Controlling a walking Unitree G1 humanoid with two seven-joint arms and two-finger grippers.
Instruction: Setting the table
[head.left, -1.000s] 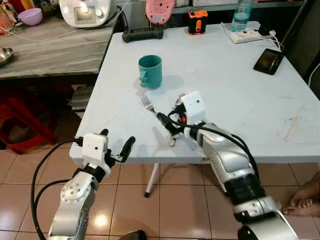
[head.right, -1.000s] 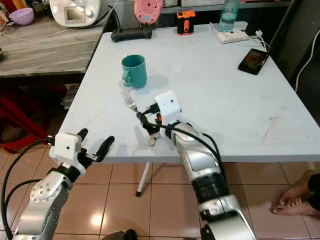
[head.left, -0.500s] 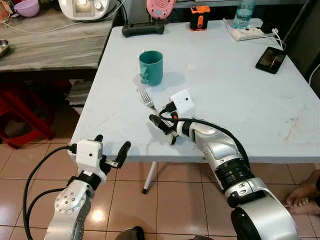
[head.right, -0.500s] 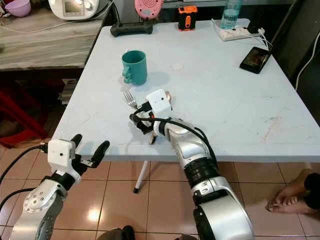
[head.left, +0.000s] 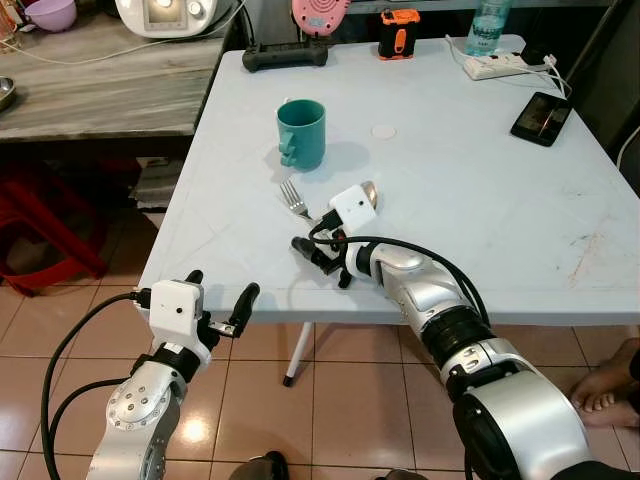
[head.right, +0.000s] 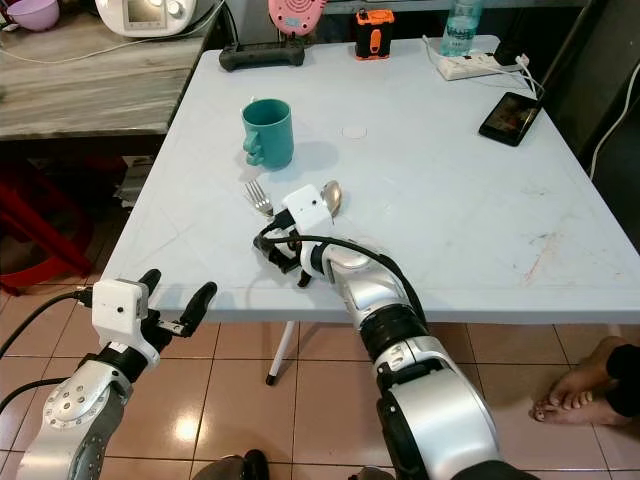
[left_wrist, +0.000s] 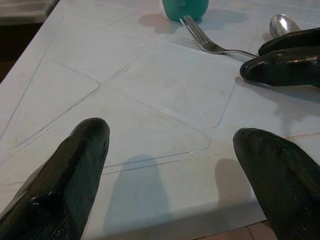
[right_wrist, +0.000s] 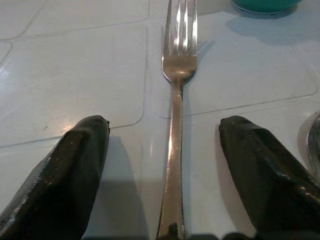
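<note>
on the white desk, the right gripper has slid toward 9 o'clock, fingers wide astride the fork handle, so the fork looks ready to be picked up. open room lies toward 3 o'clock; the near edge is close. left gripper hovers below it, fingers wide. mug at 12, spoon beside.

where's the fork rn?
The fork lies flat on the white table, just in front of the teal mug, with the spoon to its right. Its handle runs between the open right gripper fingers.
</note>
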